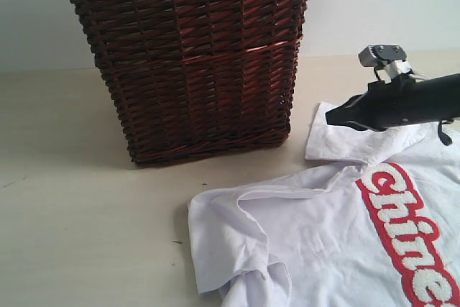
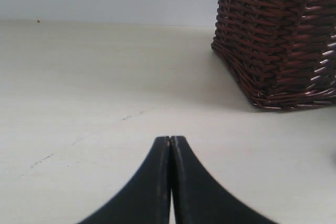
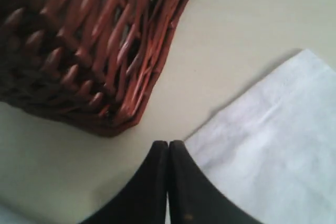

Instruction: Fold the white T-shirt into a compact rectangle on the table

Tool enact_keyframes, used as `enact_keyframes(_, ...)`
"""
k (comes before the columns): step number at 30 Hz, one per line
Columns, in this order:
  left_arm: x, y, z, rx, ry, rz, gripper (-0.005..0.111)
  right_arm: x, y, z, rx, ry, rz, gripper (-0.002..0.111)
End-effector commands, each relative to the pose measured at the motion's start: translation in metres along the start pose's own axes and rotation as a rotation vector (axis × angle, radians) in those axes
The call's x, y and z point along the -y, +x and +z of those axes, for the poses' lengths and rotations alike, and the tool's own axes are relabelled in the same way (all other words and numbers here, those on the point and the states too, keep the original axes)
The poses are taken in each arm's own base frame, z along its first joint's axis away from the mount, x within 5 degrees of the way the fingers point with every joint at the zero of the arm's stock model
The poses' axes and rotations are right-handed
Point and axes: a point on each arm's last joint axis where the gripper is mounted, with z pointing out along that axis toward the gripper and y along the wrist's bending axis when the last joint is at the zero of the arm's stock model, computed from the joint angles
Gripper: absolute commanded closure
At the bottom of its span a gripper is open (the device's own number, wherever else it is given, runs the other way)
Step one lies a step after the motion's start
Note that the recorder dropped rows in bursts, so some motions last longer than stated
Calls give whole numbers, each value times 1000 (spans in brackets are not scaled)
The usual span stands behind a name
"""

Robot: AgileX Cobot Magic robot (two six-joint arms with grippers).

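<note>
Just 1 piece of writing to read: fuzzy white letters [image 1: 408, 235] edged in red run across the T-shirt [image 1: 316, 235], spelling "Chine" before the picture's edge cuts them.

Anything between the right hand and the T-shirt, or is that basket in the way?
Nothing visible stands between them. The right hand, shut, hangs at a sleeve edge of the white T-shirt. The wicker basket stands off to the side on the table, apart from the shirt.

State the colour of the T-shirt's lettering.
The lettering is white, outlined in red; exterior view shows it best.
</note>
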Motion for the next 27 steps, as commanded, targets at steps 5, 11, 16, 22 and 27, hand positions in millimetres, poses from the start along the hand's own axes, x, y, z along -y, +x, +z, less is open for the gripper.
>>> enact_keyframes(5,0,0,0,9,7,7,107,23,-5,34,-157,99,147,108)
enact_keyframes(11,0,0,0,9,7,7,107,43,-2,43,-222,210,153,108)
enact_keyframes(16,0,0,0,9,7,7,107,59,-16,50,-143,301,210,108)
enact_keyframes(22,0,0,0,9,7,7,107,73,-43,49,14,405,376,108)
enact_keyframes(27,0,0,0,9,7,7,107,53,-65,34,-13,294,250,108)
